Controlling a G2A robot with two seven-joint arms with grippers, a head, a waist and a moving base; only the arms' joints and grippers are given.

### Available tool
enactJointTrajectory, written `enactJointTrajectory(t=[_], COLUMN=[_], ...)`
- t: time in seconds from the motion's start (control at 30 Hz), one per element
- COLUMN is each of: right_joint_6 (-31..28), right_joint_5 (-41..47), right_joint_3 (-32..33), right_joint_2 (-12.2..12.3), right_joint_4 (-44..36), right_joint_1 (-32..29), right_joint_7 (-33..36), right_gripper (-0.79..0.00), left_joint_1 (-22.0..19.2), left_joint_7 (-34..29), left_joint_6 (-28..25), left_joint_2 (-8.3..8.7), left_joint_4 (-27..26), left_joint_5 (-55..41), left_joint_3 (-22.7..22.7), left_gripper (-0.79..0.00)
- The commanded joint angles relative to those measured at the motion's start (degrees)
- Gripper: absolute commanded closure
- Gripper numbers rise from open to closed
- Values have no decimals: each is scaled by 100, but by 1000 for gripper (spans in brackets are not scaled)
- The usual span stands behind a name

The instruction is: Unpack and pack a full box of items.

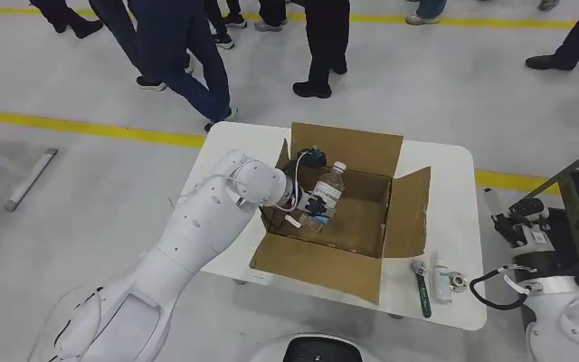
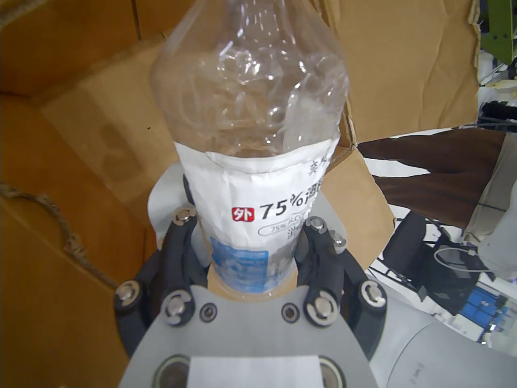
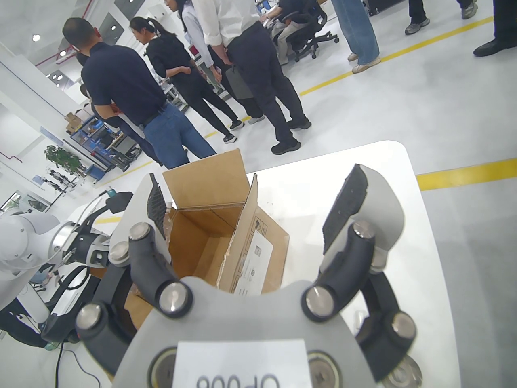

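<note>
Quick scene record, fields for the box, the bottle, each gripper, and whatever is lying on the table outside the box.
Box: open cardboard box, flaps up, on the white table
Bottle: clear bottle with white label, over the box's inside; contact with the box floor cannot be told
Left gripper: left gripper shut on the bottle's lower body
Right gripper: right gripper open, holding nothing
Outside box: green tool and small white container, side by side on the table

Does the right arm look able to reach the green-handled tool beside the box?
Likely yes: the right pincer is open and empty, and the green-handled tool lies uncovered on the table outside the cardboard box.
</note>
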Motion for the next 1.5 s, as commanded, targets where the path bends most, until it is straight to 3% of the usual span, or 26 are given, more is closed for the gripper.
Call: enactJointTrajectory(t=[0.0, 0.07, 0.33, 0.37, 0.43, 0.73, 1.03, 1.33, 1.47], right_joint_6=[0, 0, 0, 0, 0, 0, 0, 0, 0], right_joint_5=[0, 0, 0, 0, 0, 0, 0, 0, 0], right_joint_3=[0, 0, 0, 0, 0, 0, 0, 0, 0], right_joint_2=[0, 0, 0, 0, 0, 0, 0, 0, 0], right_joint_4=[0, 0, 0, 0, 0, 0, 0, 0, 0], right_joint_1=[0, 0, 0, 0, 0, 0, 0, 0, 0], right_joint_7=[0, 0, 0, 0, 0, 0, 0, 0, 0], right_gripper=[-785, -785, -785, -339, 0, 0, 0, 0, 0], left_joint_1=[-101, -173, -173, -173, -173, -82, -373, -516, -564], left_joint_7=[103, 87, 87, 87, 87, 400, 356, 376, 414], left_joint_6=[57, 71, 71, 71, 71, 408, 697, 595, 435], left_joint_2=[-105, -212, -212, -212, -212, -257, -663, -1122, -1203], left_joint_4=[350, 632, 632, 632, 632, 810, 1592, 2619, 2759], left_joint_5=[18, -52, -52, -52, -52, 155, 28, -170, -296], left_joint_3=[171, 318, 318, 318, 318, 383, 755, 1043, 1024], left_gripper=[0, 0, 0, 0, 0, 0, 0, 0, 0])
